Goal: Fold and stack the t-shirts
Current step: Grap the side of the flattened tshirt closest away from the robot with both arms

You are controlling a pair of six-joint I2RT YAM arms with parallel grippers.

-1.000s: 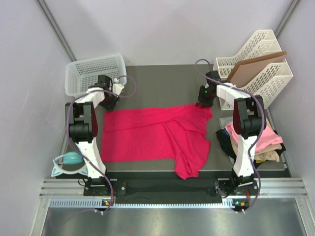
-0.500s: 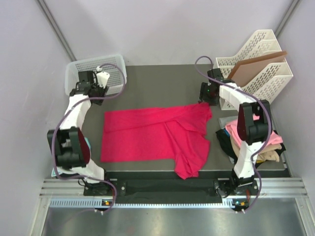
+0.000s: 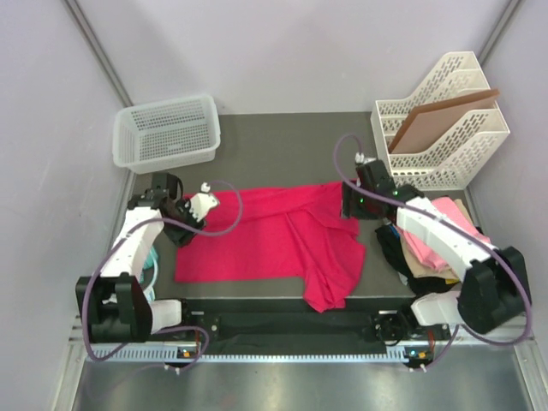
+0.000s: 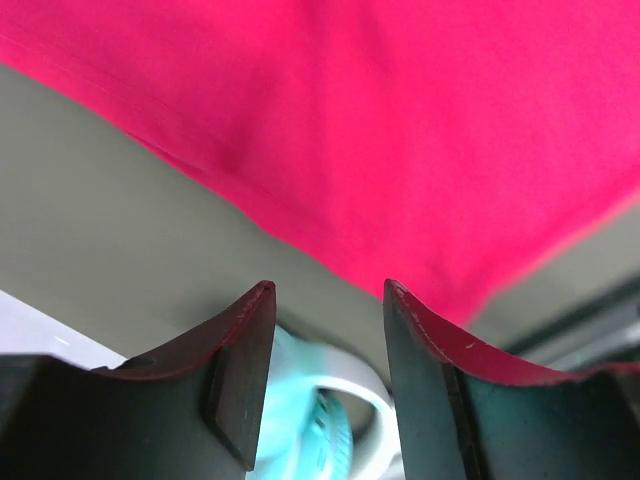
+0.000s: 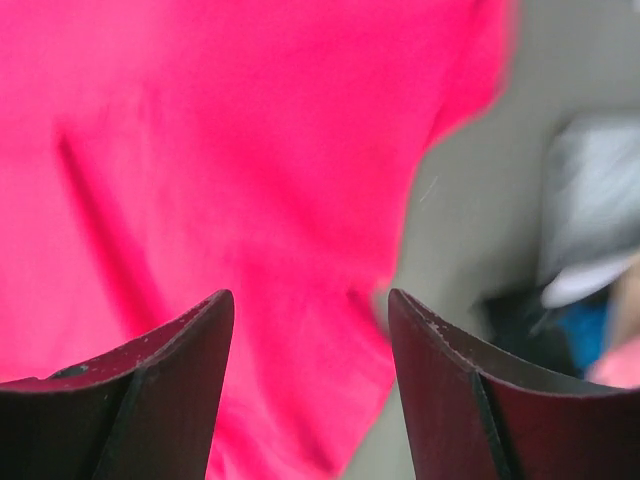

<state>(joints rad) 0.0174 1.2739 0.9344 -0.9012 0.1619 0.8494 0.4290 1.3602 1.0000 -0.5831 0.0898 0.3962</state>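
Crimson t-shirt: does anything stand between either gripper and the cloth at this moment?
Nothing visible does. The left gripper is open just off the left edge of the crimson t-shirt, with only bare table between them. The right gripper is open directly above the cloth near its far right corner.

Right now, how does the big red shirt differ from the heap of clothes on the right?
The red shirt lies spread out in the middle; the heap is bunched at the right edge. The red shirt is one colour; the heap mixes light pink, beige and black. Neither is neatly folded.
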